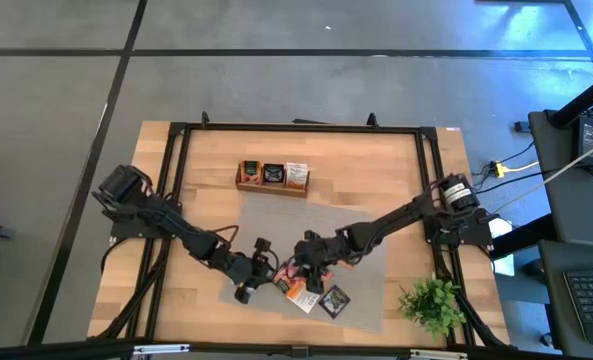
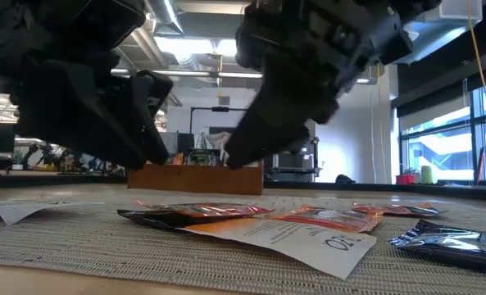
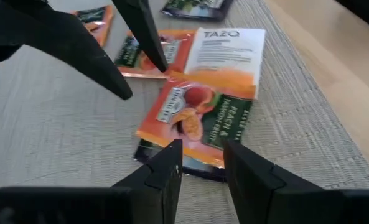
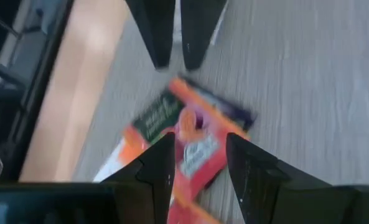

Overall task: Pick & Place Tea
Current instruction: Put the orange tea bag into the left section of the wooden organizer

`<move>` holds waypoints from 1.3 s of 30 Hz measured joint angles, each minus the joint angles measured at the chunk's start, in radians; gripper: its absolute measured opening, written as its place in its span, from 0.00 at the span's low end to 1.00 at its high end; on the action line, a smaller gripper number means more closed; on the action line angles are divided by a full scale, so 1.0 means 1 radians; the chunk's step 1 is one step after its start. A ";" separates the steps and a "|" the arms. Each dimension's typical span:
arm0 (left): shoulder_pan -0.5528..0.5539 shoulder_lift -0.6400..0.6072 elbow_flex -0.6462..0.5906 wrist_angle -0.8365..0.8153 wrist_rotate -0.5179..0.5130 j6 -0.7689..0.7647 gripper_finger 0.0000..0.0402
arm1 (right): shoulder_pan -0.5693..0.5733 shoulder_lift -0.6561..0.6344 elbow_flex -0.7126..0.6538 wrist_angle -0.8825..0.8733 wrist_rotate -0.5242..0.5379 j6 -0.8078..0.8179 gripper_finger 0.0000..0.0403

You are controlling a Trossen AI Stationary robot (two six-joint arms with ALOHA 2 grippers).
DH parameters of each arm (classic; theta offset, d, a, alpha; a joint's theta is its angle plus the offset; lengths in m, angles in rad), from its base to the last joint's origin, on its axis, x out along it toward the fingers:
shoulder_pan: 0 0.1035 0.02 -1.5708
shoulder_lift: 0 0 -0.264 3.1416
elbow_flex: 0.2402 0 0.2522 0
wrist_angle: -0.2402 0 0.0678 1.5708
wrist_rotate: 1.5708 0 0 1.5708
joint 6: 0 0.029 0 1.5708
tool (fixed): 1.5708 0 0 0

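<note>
One white sachet (image 3: 229,55) reads "TAZO"; orange sachet (image 3: 193,121) reads "PEACH"

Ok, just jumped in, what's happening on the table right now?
Both arms are down over the pile of tea sachets on the grey mat. The left end effector and right end effector are open, facing each other across an orange sachet, neither holding anything. The wooden tray sits farther back.

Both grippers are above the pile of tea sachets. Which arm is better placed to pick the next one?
Probably left: the left gripper stands open right at the edge of the flat orange peach tea sachet. The right gripper hovers open above it.
</note>
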 joint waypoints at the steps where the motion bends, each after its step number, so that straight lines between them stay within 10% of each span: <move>1: -0.006 0.008 0.007 -0.001 0.000 0.000 0.29 | 0.007 0.000 0.000 -0.010 0.000 -0.002 0.36; 6: -0.034 0.009 0.020 0.009 0.001 -0.056 0.28 | 0.038 0.015 -0.001 -0.026 0.014 -0.055 0.36; 22: -0.020 0.005 0.019 0.157 0.138 -1.021 0.28 | 0.058 0.064 0.000 0.003 0.079 -0.240 0.36; 39: -0.122 0.049 0.015 0.169 -0.248 -1.698 0.33 | 0.058 0.074 0.000 -0.023 0.082 -0.284 0.36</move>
